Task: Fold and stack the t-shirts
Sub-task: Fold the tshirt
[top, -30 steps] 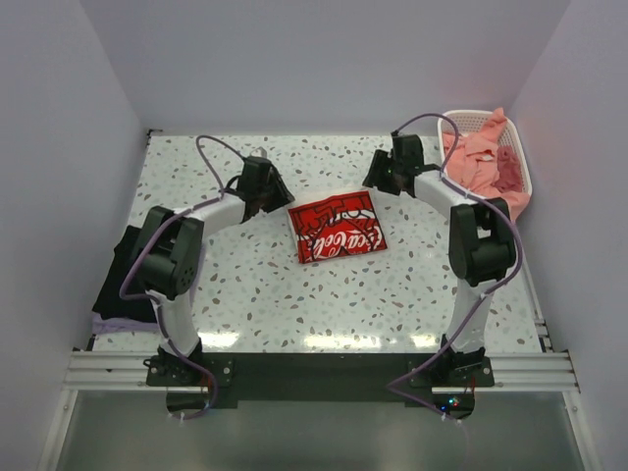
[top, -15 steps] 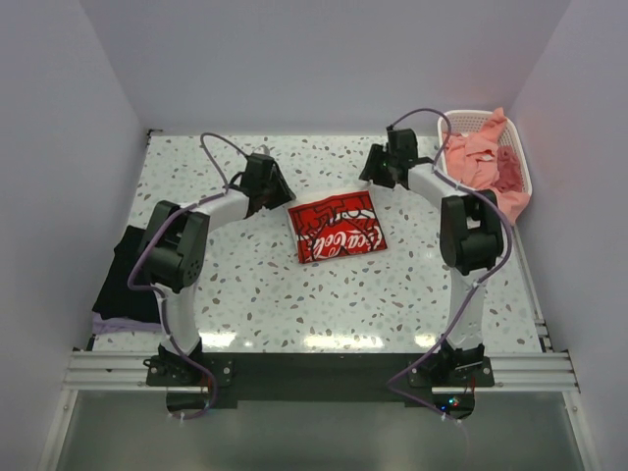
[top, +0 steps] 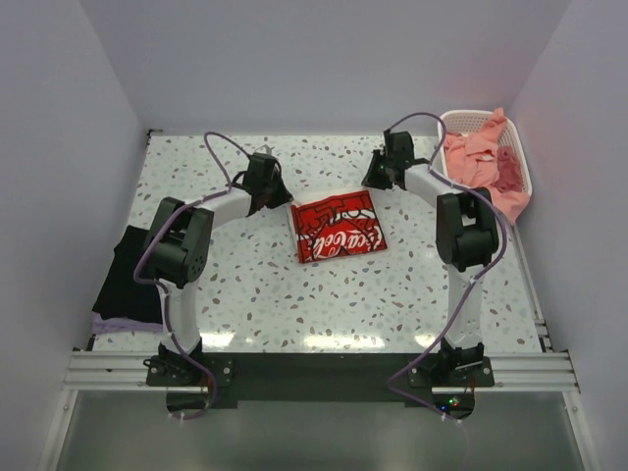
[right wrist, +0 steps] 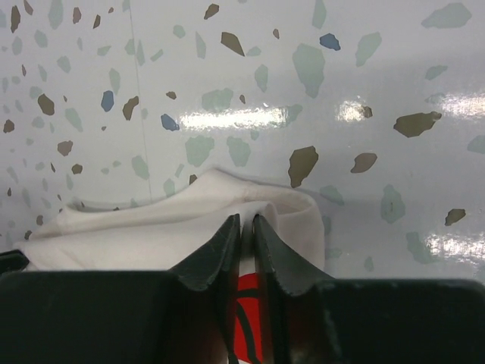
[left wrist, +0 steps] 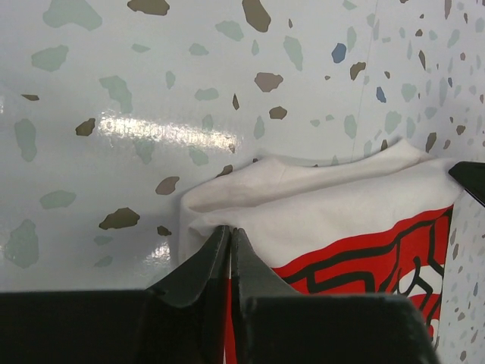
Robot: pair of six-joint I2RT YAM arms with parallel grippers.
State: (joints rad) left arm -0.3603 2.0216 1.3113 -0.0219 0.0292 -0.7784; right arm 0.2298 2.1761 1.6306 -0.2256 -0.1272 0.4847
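Printed t-shirt (top: pixel 337 231) folded, left jaws and right jaws pinching its far corners; black t-shirt (top: pixel 123 280) stacked; pink t-shirts (top: pixel 481 162) wait in basket (top: pixel 461 114).

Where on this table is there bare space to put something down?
Bare speckled table lies between the folded cream-white t-shirt and the near edge, and in the far left corner. It is crowded at the shirt's far corners, where the left gripper and right gripper pinch it, by the basket and the black t-shirt.

gripper (left wrist: pixel 229 241) pinching cream t-shirt (left wrist: pixel 326 220) corner, speckled table (left wrist: pixel 114 91)
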